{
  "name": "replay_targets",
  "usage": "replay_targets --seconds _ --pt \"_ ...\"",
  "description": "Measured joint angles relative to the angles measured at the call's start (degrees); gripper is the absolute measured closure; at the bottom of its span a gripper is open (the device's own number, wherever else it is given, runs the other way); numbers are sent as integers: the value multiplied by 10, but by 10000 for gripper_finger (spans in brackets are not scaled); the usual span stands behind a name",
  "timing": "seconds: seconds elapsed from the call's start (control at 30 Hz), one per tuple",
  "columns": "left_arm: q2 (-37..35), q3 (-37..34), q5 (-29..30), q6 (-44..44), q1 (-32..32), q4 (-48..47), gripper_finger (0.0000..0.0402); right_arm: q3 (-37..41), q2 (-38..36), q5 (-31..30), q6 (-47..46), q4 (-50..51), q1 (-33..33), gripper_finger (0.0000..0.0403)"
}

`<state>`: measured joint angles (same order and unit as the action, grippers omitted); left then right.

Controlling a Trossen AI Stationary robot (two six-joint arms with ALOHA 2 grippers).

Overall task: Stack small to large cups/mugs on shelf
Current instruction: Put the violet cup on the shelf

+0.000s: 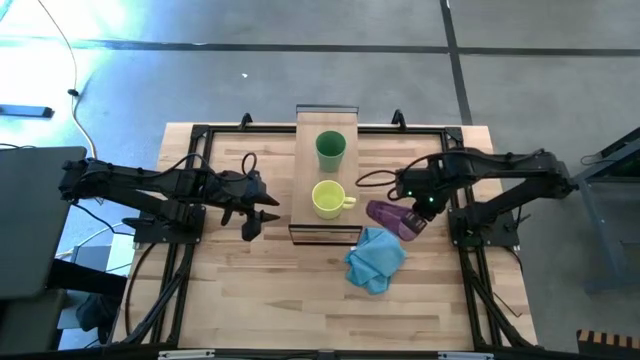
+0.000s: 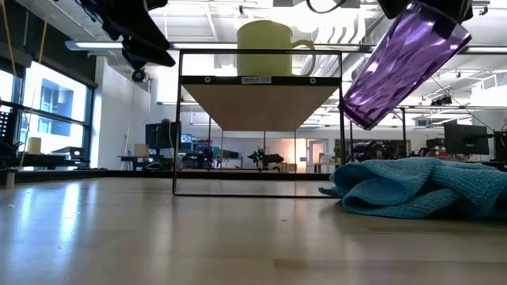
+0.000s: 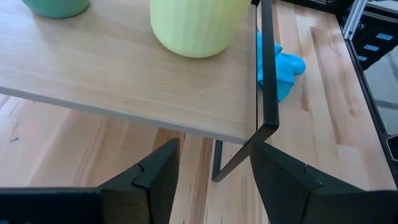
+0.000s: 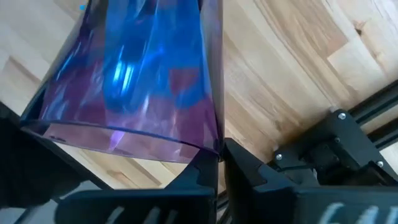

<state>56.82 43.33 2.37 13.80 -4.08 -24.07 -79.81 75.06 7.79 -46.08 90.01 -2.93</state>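
- Wooden tabletop (image 1: 250,290) fills the middle of the high view, grey floor around it; the low view looks across it into a workshop room.
- Shelf (image 1: 305,180) runs from upper centre down to centre of the high view. Green cup (image 1: 331,150) stands on its upper part, yellow mug (image 1: 328,199) lower down, handle pointing frame-right. The two are apart.
- Right gripper (image 1: 418,212), just right of centre in the high view, is clamped on the rim of the purple tumbler (image 1: 389,217). Low view shows the tumbler (image 2: 400,63) lifted clear of the tabletop and tilted, base toward the shelf's right post.
- Blue cloth (image 1: 375,259) lies crumpled under and just below the tumbler, near the shelf's lower right corner.
- Left gripper (image 1: 258,212) hovers left of the shelf, fingers (image 3: 158,171) apart, holding nothing; its wrist view faces the shelf's corner post.
- Step in hand, as judged: bring the tumbler upright onto the shelf. Raise it above the board's edge before moving frame-left, then level it so the base lands flat.
- Open room: bare board between mug and shelf's lower end is narrow; the mug handle juts toward the incoming side.
- Risk: the tilted base could clip the dark frame post or nudge the mug handle.
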Motion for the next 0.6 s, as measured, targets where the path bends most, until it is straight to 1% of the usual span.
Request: replay_targets --seconds 0.17,0.33,0.47,0.6 --pt "0 0 -4 -5 0 -1 218 0 5 3 -3 0 11 402" --pt "0 0 -4 -5 0 -12 218 0 7 4 -34 0 15 402" --pt "0 0 -4 -5 0 -17 218 0 7 6 -89 0 14 403" --pt "0 0 -4 -5 0 -17 218 0 15 26 -141 0 -1 403"
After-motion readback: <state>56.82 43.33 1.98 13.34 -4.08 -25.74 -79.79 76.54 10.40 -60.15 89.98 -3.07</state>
